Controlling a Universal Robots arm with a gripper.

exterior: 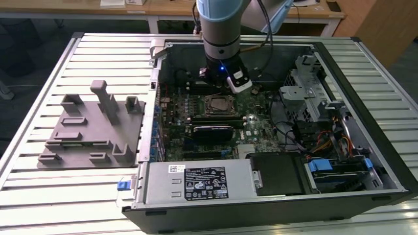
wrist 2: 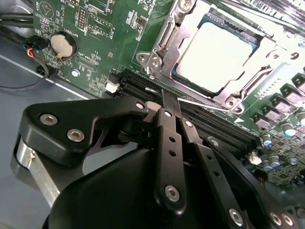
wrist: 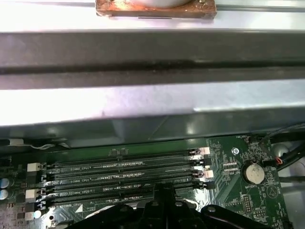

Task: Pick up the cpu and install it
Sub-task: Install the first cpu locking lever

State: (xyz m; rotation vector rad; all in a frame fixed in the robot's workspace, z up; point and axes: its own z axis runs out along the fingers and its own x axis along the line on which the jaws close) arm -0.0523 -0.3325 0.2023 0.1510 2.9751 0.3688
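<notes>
The cpu (wrist 2: 223, 51), a flat square chip with a silvery-white top, lies inside the metal-framed socket (wrist 2: 164, 40) on the green motherboard. In the exterior view the socket (exterior: 218, 104) sits in the middle of the open computer case. My gripper (wrist 2: 167, 98) hangs just beside the socket, over the memory slots (wrist 2: 214, 126), with its black fingers pressed together and nothing between them. A thin metal socket lever (wrist 2: 202, 102) runs close by the fingertips. In the first wrist view the gripper (wrist: 164, 193) is above the memory slots (wrist: 124, 171).
A grey plastic tray (exterior: 91, 127) with upright posts lies on the slatted table at the exterior view's left. Inside the case are a power supply (exterior: 196, 181), a drive cage with cables (exterior: 320, 112) and a coin battery (wrist 2: 63, 44). The case wall (wrist: 152, 57) rises close by.
</notes>
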